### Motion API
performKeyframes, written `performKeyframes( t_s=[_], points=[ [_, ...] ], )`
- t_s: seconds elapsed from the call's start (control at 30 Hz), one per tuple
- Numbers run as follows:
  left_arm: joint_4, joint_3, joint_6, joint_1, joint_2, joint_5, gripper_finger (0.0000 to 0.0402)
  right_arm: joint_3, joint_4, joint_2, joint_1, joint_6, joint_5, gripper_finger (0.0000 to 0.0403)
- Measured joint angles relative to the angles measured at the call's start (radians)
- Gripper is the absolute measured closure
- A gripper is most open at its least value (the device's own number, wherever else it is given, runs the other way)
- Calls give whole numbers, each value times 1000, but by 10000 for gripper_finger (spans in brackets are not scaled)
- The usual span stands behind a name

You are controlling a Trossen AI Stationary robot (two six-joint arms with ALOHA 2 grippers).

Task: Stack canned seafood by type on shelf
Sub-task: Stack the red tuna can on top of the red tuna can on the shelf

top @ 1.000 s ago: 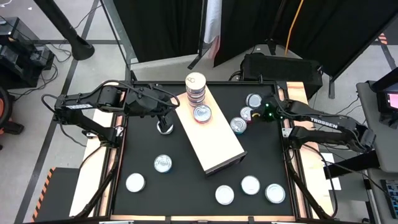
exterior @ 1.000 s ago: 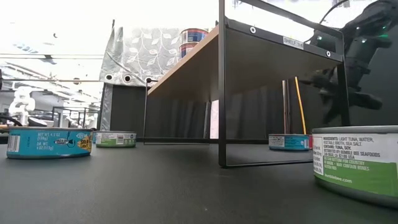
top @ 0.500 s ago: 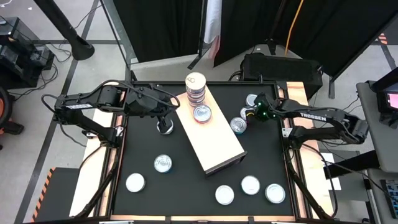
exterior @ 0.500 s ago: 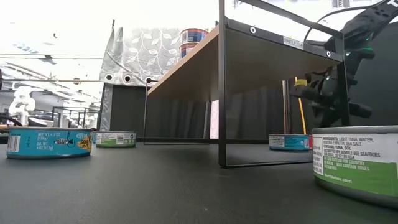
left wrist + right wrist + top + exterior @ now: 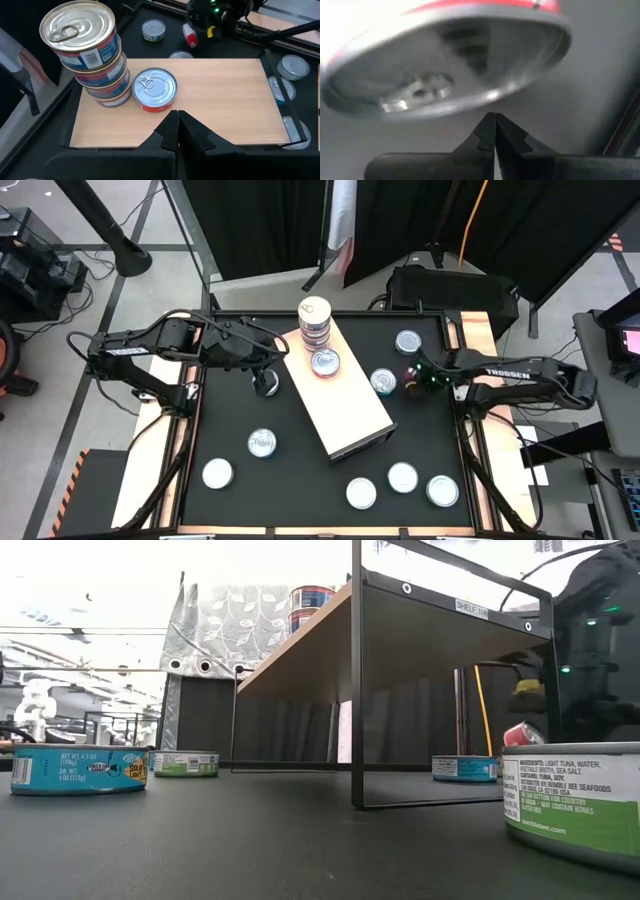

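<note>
Black tabletop, dark curtains behind. On my pale shelf: one stack of tins, one single tin. Loose tins on tabletop: nine counted. My left claw and right claw: both pressed together, a red-labelled tin tilted just ahead of the right.

A large, blurred round silvery tin with a red side band is filling the view toward twelve o'clock, just beyond the right gripper, whose two dark fingers are pressing together.
</note>
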Motion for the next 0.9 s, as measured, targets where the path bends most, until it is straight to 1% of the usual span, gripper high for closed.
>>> performKeyframes(
  t_s=[0.17, 0.23, 0.33, 0.47, 0.63, 0.9],
  points=[
    [-33, 0, 3, 0, 0, 0, 391, -90, -12, -100, 76, 161, -2, 403],
    [-41, 0, 9, 0, 0, 0, 391, -104, -6, -140, 97, 193, 3, 403],
    [-42, 0, 28, 0, 0, 0, 391, -92, 25, -205, 110, 219, 18, 403],
    [-41, 0, 33, 0, 0, 0, 391, -64, 51, -260, 109, 281, 100, 403],
    [-40, 0, 33, 0, 0, 0, 391, -62, 151, -249, 87, 320, 125, 403],
    [-40, 0, 27, 0, 0, 11, 391, -61, 179, -163, 71, 319, 157, 403]
  ],
)
